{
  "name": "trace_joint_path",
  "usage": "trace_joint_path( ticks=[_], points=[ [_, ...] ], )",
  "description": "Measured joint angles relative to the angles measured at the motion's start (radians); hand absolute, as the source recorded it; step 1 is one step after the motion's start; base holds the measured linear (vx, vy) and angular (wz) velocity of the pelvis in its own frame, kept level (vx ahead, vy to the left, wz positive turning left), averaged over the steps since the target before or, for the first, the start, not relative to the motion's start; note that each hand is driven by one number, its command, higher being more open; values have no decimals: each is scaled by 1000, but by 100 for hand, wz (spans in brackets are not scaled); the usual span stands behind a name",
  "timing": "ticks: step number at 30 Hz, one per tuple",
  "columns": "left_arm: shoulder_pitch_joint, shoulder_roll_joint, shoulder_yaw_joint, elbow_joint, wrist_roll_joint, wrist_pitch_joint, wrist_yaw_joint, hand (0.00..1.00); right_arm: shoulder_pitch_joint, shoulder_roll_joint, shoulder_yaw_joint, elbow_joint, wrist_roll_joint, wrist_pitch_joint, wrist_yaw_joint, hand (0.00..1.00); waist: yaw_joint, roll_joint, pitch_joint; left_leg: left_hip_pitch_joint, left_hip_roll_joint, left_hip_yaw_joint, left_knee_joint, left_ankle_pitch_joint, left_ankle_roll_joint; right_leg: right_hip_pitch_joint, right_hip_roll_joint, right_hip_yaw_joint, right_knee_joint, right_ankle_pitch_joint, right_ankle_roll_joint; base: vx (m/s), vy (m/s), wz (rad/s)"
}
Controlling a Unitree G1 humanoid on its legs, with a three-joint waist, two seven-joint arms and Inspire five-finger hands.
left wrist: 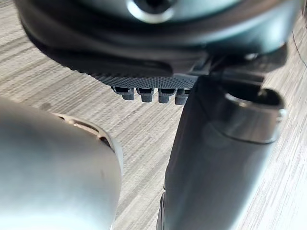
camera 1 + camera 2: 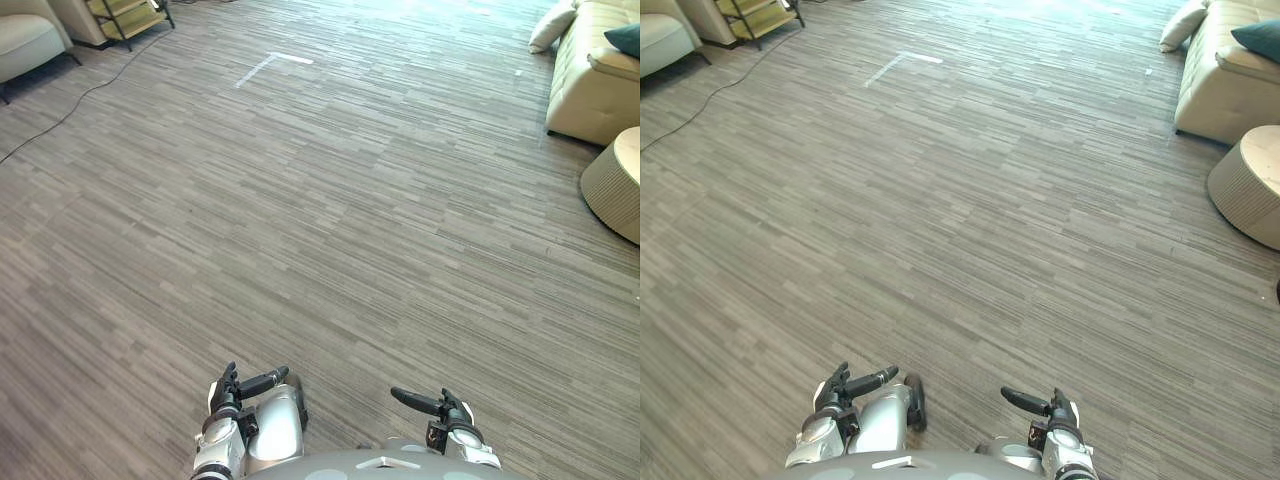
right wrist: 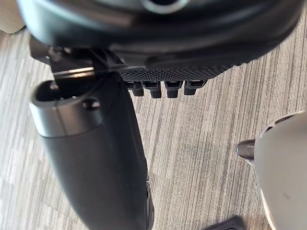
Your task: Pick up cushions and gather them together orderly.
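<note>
A white cushion (image 2: 553, 27) leans at the far end of the beige sofa (image 2: 590, 95) at the far right. On the sofa's seat beside it lies a dark teal cushion (image 2: 625, 40), cut by the picture's edge. My left hand (image 2: 245, 388) and right hand (image 2: 425, 403) hang low, close to my body, far from both cushions. Each hand is open and holds nothing; the left wrist view shows the left thumb (image 1: 216, 158) and straight fingers (image 1: 148, 93) over bare floor, and the right wrist view shows the right thumb (image 3: 96, 158) the same way.
A round woven table (image 2: 615, 185) stands in front of the sofa at the right edge. An armchair (image 2: 25, 40) and a low shelf (image 2: 125, 15) stand at the far left, with a thin cable (image 2: 70, 105) running across the floor. White tape (image 2: 270, 65) marks the wood-look floor.
</note>
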Motion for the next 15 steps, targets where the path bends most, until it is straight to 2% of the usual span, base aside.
trace_joint_path(
  ticks=[2,4,5,6,7,8,9,10,12,13,14,15],
  points=[
    [-8,23,1,5,-3,3,1,100,-5,13,11,8,0,-2,5,100,1,-26,-6,-21,-10,16,134,-118,53,-13,-38,28,81,13,17,506,240,-13],
    [-7,26,0,22,-3,8,5,100,-3,9,11,12,0,-5,5,100,-1,-28,-9,20,-17,26,176,-189,67,-57,-61,44,278,5,35,482,272,-10],
    [-7,36,-3,40,-3,9,5,100,-3,8,13,12,0,-10,6,100,-2,-35,-10,67,-30,37,177,-227,72,-131,-88,49,499,35,79,378,221,-15],
    [-6,54,-8,58,-3,15,6,100,-2,6,14,13,0,-14,7,100,-7,-46,-8,146,-53,43,160,-262,76,-212,-136,46,744,92,135,478,254,-7],
    [2,66,-17,78,-2,18,10,100,7,3,17,12,0,-17,10,100,-16,-43,-6,217,-71,41,131,-281,76,-253,-176,10,879,85,120,496,205,1],
    [17,71,-23,88,-1,19,16,100,11,-2,20,5,1,-20,14,100,-28,-41,-9,298,-78,38,81,-292,75,-296,-198,-41,949,63,93,575,198,6],
    [24,74,-30,91,1,19,19,100,11,-3,23,-5,0,-26,16,100,-34,-34,-11,353,-78,35,32,-293,73,-342,-195,-83,950,44,66,551,134,12],
    [31,83,-61,93,2,19,18,100,11,-6,27,-16,0,-37,17,100,-44,-28,-9,413,-73,24,-25,-291,70,-400,-179,-137,882,12,33,512,68,19],
    [30,86,-86,109,2,27,15,100,0,-17,26,-20,1,-43,17,100,-54,-18,-3,474,-61,18,-81,-294,66,-479,-138,-193,710,-6,27,416,-5,19],
    [31,85,-90,113,3,32,15,100,-4,-22,32,-29,1,-43,20,100,-57,-13,0,507,-55,17,-111,-296,61,-521,-105,-210,582,4,28,343,-34,11],
    [32,85,-89,114,3,35,15,100,-6,-23,32,-32,1,-44,21,100,-58,-12,2,522,-54,17,-125,-297,60,-537,-91,-216,516,21,28,444,-67,17],
    [33,86,-89,120,4,38,15,100,-11,-21,32,-36,2,-43,22,100,-63,-14,3,558,-53,17,-160,-302,52,-566,-58,-217,333,89,32,468,-123,24]
  ],
)
